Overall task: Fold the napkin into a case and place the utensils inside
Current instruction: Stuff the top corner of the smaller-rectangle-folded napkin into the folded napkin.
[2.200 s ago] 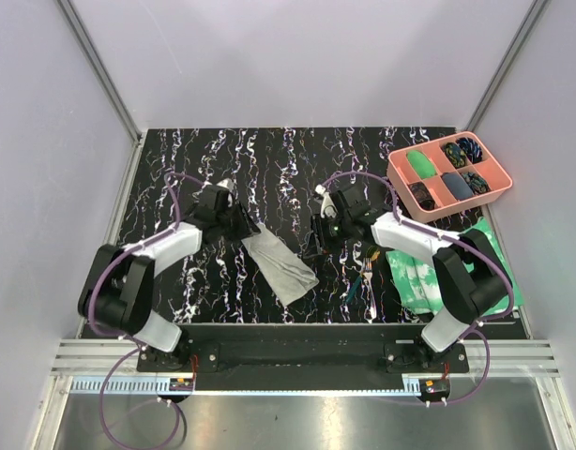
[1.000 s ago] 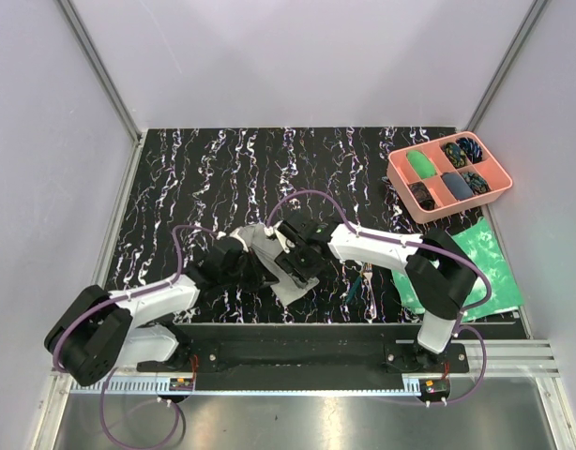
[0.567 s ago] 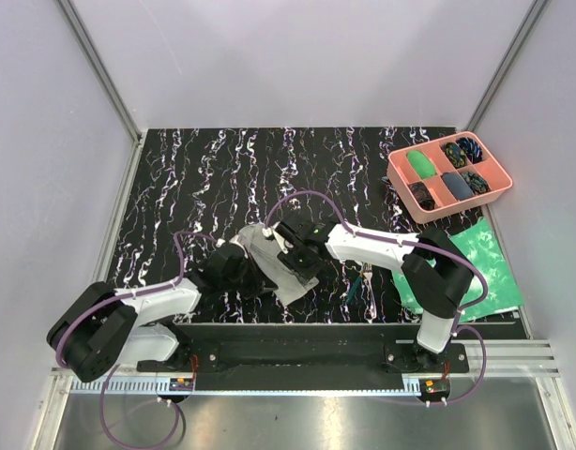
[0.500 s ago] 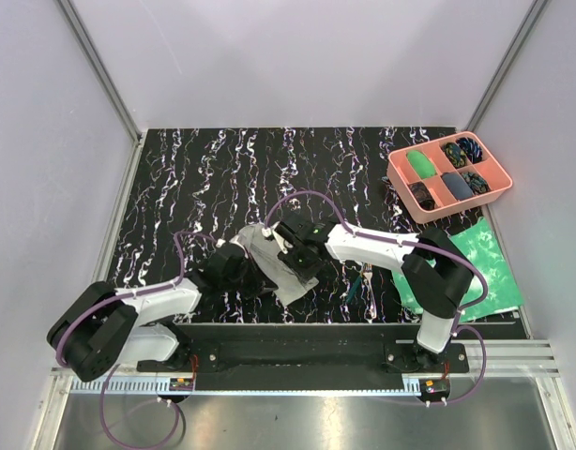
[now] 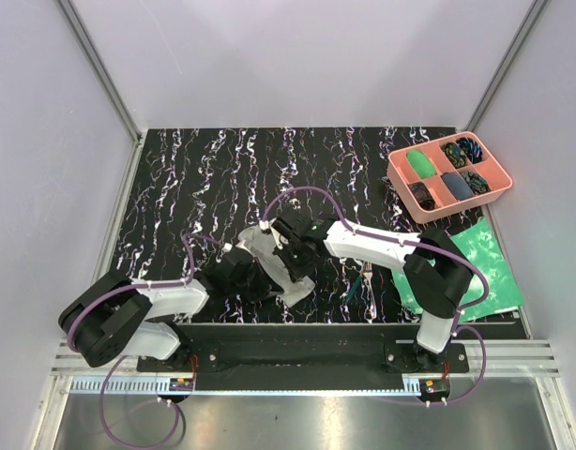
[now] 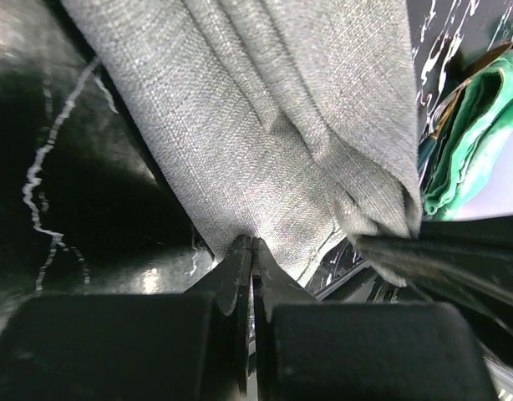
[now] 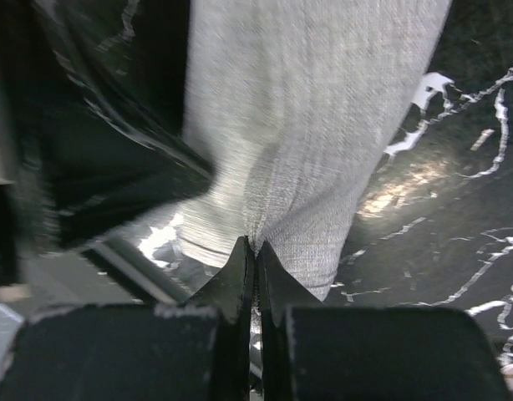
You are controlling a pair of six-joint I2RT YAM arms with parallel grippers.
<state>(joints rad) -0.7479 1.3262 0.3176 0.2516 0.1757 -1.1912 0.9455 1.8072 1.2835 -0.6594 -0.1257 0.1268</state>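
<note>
Grey woven napkin (image 6: 265,125), folded in layers.

Top cam: napkin (image 5: 299,294) mostly hidden (cut off in wrist cams); utensils (image 5: 367,279) too tiny.

The napkin (image 5: 300,293), plain grey cloth folded into a narrow layered strip, lies toward six o'clock in the top view, slanting from ten to four o'clock. The utensils (image 5: 366,278), slender, lie bunched at its three o'clock, apart from it.
</note>
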